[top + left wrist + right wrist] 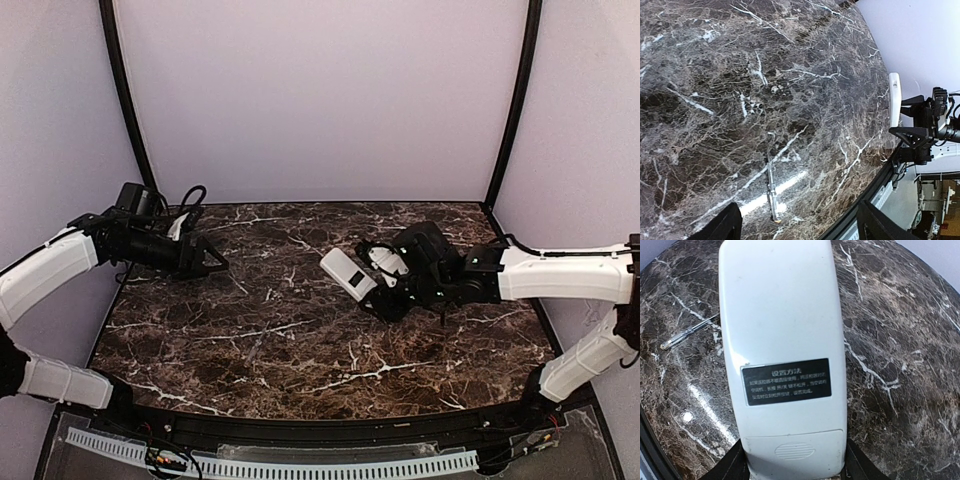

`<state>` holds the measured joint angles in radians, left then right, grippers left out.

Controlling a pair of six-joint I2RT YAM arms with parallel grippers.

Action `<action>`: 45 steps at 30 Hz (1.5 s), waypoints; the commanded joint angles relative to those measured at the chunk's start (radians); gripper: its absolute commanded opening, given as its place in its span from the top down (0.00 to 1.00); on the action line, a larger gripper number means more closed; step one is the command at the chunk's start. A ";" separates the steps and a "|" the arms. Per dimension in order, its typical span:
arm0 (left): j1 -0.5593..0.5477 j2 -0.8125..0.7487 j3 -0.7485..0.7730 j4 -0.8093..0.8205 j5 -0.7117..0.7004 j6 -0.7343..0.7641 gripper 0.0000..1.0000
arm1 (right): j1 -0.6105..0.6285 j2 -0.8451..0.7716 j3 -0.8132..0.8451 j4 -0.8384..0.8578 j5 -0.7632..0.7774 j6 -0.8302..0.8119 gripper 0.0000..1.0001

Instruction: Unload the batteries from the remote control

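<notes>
My right gripper (392,292) is shut on the near end of the white remote control (348,272) and holds it a little above the table, right of centre. In the right wrist view the remote (782,315) shows its back, with a black label (786,381) and a closed ribbed battery cover (795,450) between the fingers (735,467). The batteries are hidden. My left gripper (207,260) is open and empty over the far left of the table. Its wrist view shows the remote (895,100) edge-on in the distance.
A thin screwdriver with a clear handle lies on the marble between the arms (771,190), also visible left of the remote in the right wrist view (687,332). The table's black front rim (330,425) runs along the near edge.
</notes>
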<state>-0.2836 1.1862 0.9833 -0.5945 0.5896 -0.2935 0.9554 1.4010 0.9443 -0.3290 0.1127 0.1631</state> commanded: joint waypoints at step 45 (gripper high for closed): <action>-0.309 0.172 -0.005 0.408 0.204 -0.249 0.31 | 0.163 0.196 0.196 0.276 -0.009 -0.480 0.88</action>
<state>-0.5835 1.3483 0.9977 -0.2161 0.7700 -0.5373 1.1065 1.5810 1.1049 -0.0990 0.0845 -0.3138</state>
